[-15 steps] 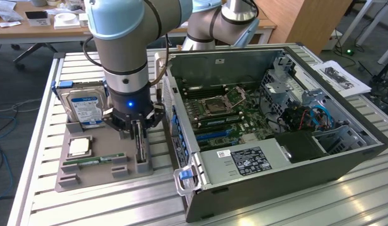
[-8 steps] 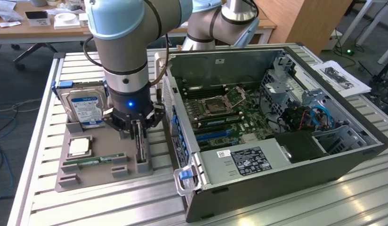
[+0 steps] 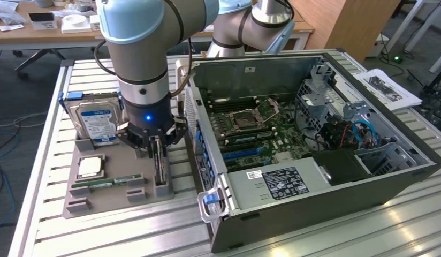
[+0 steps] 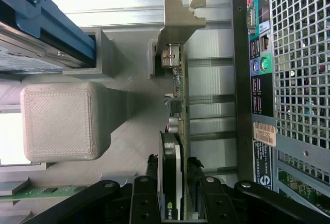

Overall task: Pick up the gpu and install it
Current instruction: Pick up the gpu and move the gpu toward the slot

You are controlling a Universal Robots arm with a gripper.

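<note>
The gpu (image 3: 161, 168) is a thin dark card standing on edge in a slot of the grey holder tray (image 3: 106, 201), on the side nearest the open computer case (image 3: 278, 184). My gripper (image 3: 156, 149) is lowered straight over it, one finger on each side. In the wrist view the gpu (image 4: 178, 126) runs away from me to its grey metal end bracket (image 4: 178, 22). My gripper (image 4: 175, 195) has both black fingers (image 4: 144, 198) pressed against the card's faces, shut on it. The card still sits in its slot.
The tray also holds a silver hard drive (image 3: 96, 120) with a blue-white label, a CPU (image 3: 90, 167) and a green RAM stick (image 3: 106, 182). The case lies open with its motherboard (image 3: 252, 128) exposed. Its rear panel (image 4: 289, 79) stands close beside the card. All rests on a slatted metal table (image 3: 135, 235).
</note>
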